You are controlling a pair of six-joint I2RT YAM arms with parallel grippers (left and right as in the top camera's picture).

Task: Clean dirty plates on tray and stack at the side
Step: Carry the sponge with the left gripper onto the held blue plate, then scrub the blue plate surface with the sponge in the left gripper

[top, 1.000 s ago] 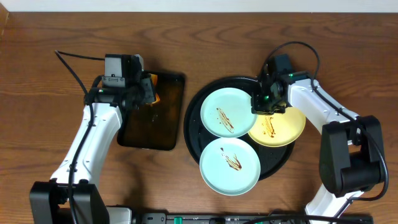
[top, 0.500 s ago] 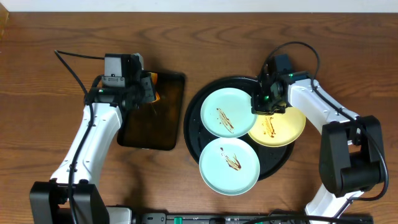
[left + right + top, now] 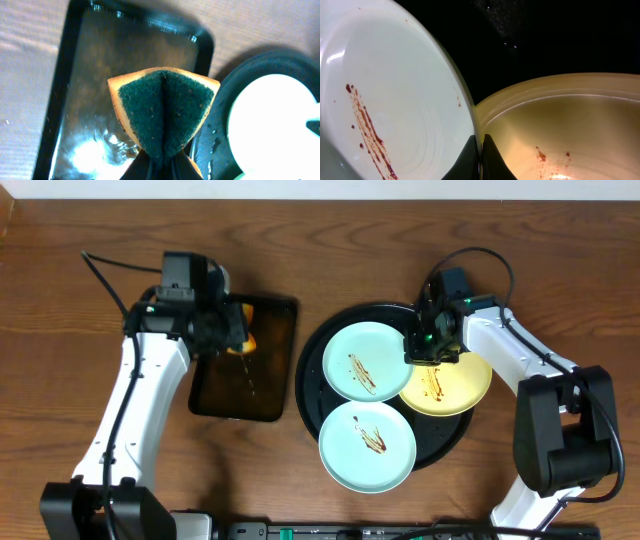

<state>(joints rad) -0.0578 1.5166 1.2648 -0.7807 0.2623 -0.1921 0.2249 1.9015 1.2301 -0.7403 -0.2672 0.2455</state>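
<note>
Left arm comes up the left side of the wooden surface [image 3: 60, 300], elbow out, wrist turned over the rectangular black tray [image 3: 235, 395]. Left claw [image 3: 240, 340] is clamped on the sponge [image 3: 162, 112], orange with a dark green scrub face. The sponge is folded into a wedge above the tray's wet floor, toward its right edge.

Right arm arcs in from the right, wrist pitched down over the round black tray [image 3: 312, 395]. Right claw [image 3: 481, 155] is closed, tips together at the rim of the upper mint plate [image 3: 365, 360] where it overlaps the yellow plate [image 3: 455, 385]. I can't tell if the rim is pinched.

All three plates are on the round tray, each with brown sauce streaks. The lower mint plate [image 3: 367, 447] hangs past the front rim. The round tray sits just beside the rectangular one.
</note>
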